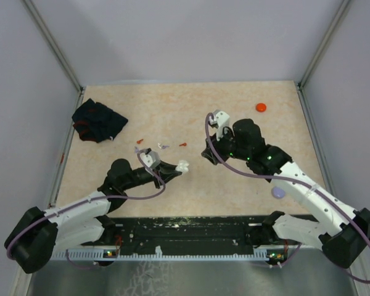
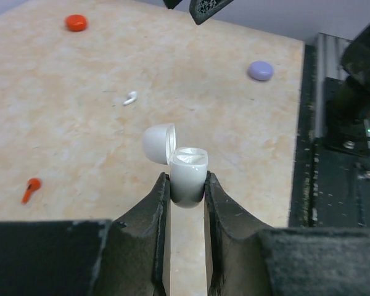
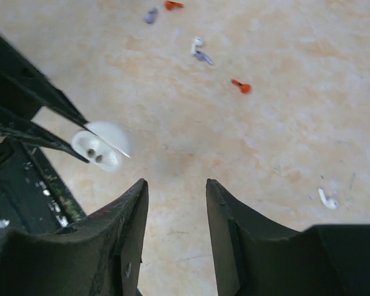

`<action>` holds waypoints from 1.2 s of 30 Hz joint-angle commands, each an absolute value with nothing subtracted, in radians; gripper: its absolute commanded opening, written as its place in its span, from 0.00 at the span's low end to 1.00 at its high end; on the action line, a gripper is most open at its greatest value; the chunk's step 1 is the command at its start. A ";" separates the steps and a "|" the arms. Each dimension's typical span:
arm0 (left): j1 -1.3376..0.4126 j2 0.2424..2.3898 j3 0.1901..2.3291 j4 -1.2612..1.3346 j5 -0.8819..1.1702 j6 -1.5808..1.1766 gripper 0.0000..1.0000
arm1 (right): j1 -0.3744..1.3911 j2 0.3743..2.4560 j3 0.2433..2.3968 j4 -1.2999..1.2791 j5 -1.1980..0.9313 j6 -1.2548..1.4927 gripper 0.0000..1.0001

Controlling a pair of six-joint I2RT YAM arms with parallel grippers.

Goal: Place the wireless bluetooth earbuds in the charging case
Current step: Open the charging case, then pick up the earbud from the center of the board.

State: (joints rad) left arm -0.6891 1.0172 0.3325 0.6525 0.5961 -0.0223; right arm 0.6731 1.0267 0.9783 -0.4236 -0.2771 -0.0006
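My left gripper [image 2: 187, 182] is shut on a white charging case [image 2: 189, 179], held above the table with its lid [image 2: 159, 143] flipped open. From the right wrist the case [image 3: 98, 148] shows two dark sockets. The right gripper [image 3: 176, 184] stands open and holds nothing, over bare table just right of the case [image 1: 183, 165]. Earbuds lie loose on the table: a white one [image 3: 327, 198] nearest, a red one [image 3: 240, 86], a white and purple pair [image 3: 200, 52], and farther off a purple one [image 3: 151, 13] and a red one [image 3: 172, 5].
A red disc [image 1: 261, 107] lies at the back right and a pale purple disc [image 1: 278, 193] near the right arm. A black cloth [image 1: 98, 121] sits crumpled at the back left. Metal rails edge the table.
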 commanded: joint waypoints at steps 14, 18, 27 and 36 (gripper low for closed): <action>-0.687 1.143 0.046 1.391 0.215 -0.007 0.01 | 0.483 1.313 0.995 -0.379 0.267 0.342 0.44; -0.687 1.167 0.003 1.447 0.210 -0.017 0.01 | 0.435 1.409 1.000 -0.372 0.296 0.409 0.42; -0.686 1.113 0.010 1.355 0.226 -0.010 0.01 | 0.402 1.581 1.008 -0.313 0.354 0.508 0.36; -0.686 1.093 0.011 1.327 0.240 -0.006 0.01 | 0.388 1.701 1.040 -0.263 0.377 0.535 0.32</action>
State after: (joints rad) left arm -0.6891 1.0977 0.0139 1.3235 0.2207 -0.0013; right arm 0.4046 1.6493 0.9859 -0.3161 0.3386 0.5003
